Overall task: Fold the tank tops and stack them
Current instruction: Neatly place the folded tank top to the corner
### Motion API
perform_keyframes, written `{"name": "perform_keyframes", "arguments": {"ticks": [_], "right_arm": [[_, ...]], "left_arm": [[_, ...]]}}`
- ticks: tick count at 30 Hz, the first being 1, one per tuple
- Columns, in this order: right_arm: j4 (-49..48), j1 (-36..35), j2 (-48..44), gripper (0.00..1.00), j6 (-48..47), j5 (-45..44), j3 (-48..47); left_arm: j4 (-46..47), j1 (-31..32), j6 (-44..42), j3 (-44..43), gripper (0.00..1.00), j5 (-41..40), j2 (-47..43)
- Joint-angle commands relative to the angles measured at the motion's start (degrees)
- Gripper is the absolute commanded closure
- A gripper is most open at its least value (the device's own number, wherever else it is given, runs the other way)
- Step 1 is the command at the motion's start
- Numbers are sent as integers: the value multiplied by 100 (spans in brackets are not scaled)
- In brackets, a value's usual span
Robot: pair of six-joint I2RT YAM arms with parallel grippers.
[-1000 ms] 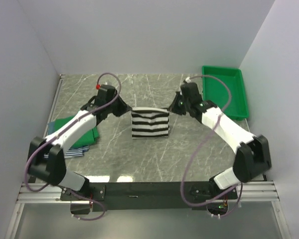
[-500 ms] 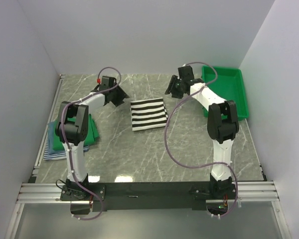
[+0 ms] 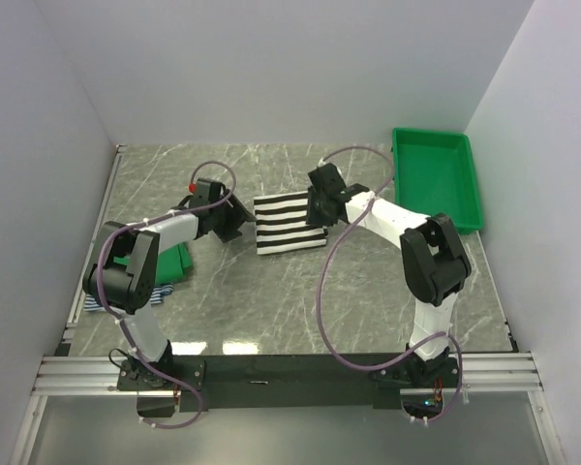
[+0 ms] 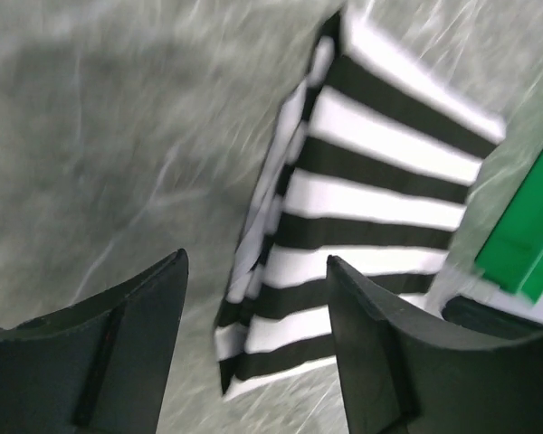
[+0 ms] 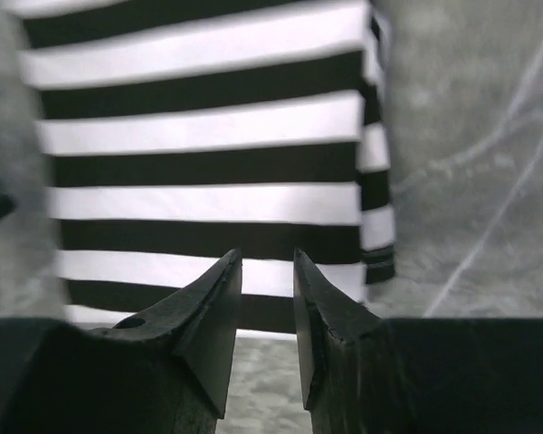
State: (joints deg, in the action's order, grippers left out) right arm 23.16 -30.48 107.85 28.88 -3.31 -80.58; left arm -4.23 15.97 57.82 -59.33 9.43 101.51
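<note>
The black-and-white striped tank top (image 3: 289,225) lies folded flat on the marble table, clear in both wrist views (image 4: 380,181) (image 5: 208,154). At its left edge my left gripper (image 3: 234,221) (image 4: 253,348) stands open, with only table and the cloth's corner between its fingers. My right gripper (image 3: 317,208) (image 5: 267,262) hovers over the top's right edge; its jaws stand a narrow gap apart with nothing between them. A green tank top (image 3: 177,260) lies at the left on other cloth, partly hidden by my left arm.
A rigid green bin (image 3: 436,179) stands at the back right of the table, and a green edge (image 4: 525,244) shows in the left wrist view. White walls close in the table at the back and on both sides.
Both grippers were shut on the striped top's raised edge. They let go, the top dropped flat, the arms swung back, and now both grippers have returned to its sides. The right jaws have opened a little.
</note>
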Motion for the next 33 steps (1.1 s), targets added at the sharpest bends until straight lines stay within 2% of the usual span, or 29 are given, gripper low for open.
{"name": "perform_keyframes", "arguments": {"ticks": [1, 7, 14, 17, 24, 33], "right_arm": [[-145, 156, 165, 64, -67, -372, 322], [-391, 165, 262, 66, -85, -267, 858], [-505, 165, 421, 67, -67, -135, 921], [-523, 200, 535, 68, -67, -3, 895], [-593, 332, 544, 71, -50, 120, 1000], [-628, 358, 605, 73, -32, 217, 1026]], "left_arm": [[352, 117, 10, 158, 32, 304, -106], [704, 196, 326, 826, 29, 490, -202], [853, 407, 748, 1161, 26, 278, -194], [757, 451, 966, 1099, 27, 288, 17], [458, 574, 1635, 1477, 27, 129, -176], [1100, 706, 2269, 1811, 26, 428, 43]]}}
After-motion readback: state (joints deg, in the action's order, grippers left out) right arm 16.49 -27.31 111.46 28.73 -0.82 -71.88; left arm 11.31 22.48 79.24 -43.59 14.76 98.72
